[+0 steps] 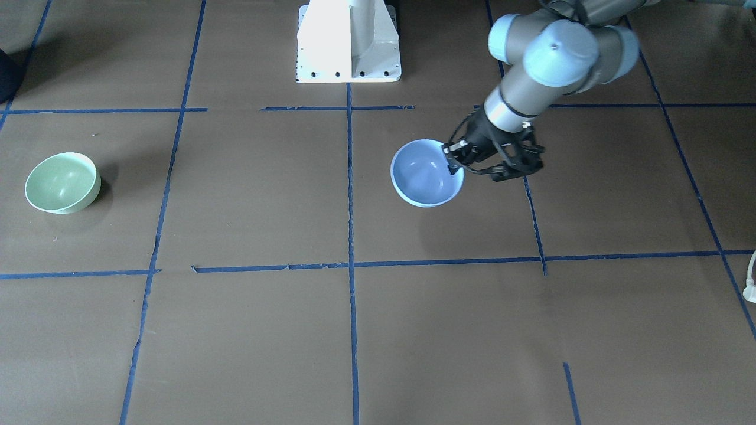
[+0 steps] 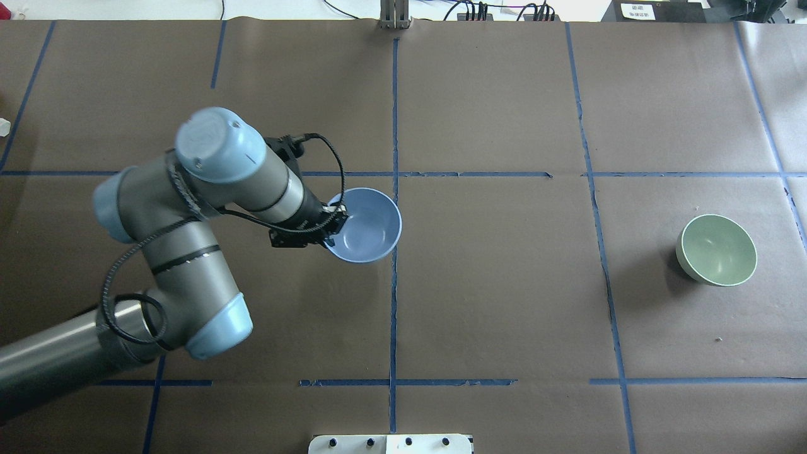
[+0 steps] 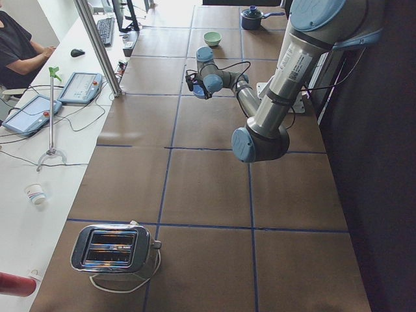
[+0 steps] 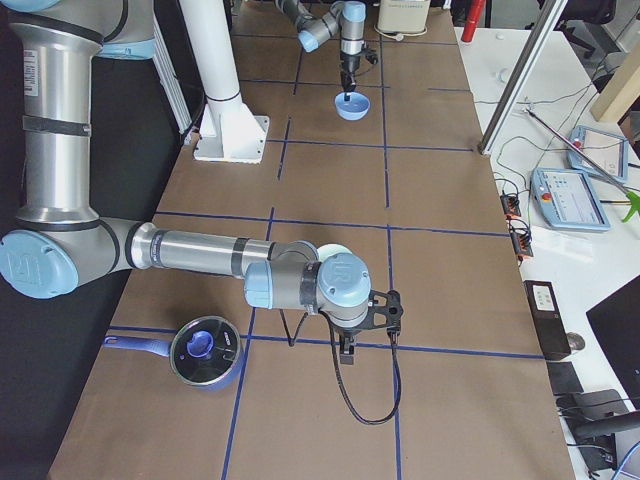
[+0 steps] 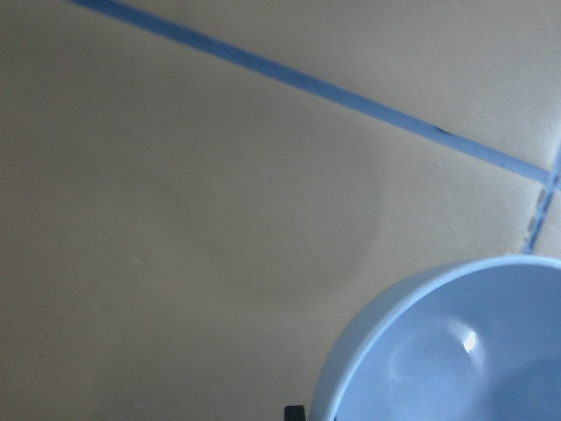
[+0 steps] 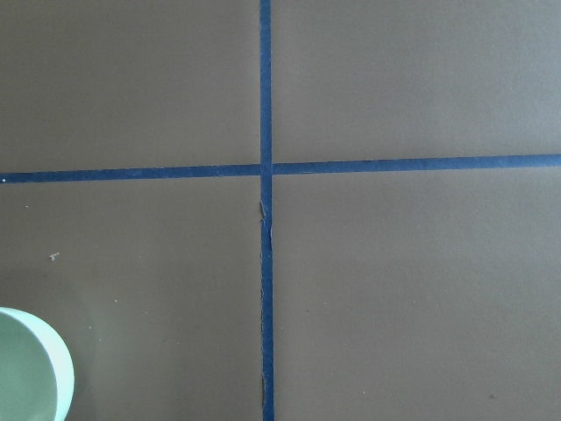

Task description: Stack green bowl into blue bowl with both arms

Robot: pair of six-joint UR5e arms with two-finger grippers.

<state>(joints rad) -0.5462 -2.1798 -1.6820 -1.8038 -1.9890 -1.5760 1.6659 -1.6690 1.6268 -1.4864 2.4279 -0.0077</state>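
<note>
Two bowls, well apart: the left gripper [image 2: 334, 228] clamps the rim of the blue bowl [image 2: 372, 227], centre frame; the green bowl [image 2: 719, 249] sits far right. Right gripper [image 4: 345, 348]: state cannot be told.

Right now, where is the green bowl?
In the overhead view the green bowl stands on the robot's right side, far from the blue bowl that the left gripper holds near the centre.

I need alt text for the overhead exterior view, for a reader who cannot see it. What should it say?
The left gripper pinches the rim of the blue bowl near the middle of a brown table marked with blue tape lines. The green bowl sits upright far to the right.
</note>
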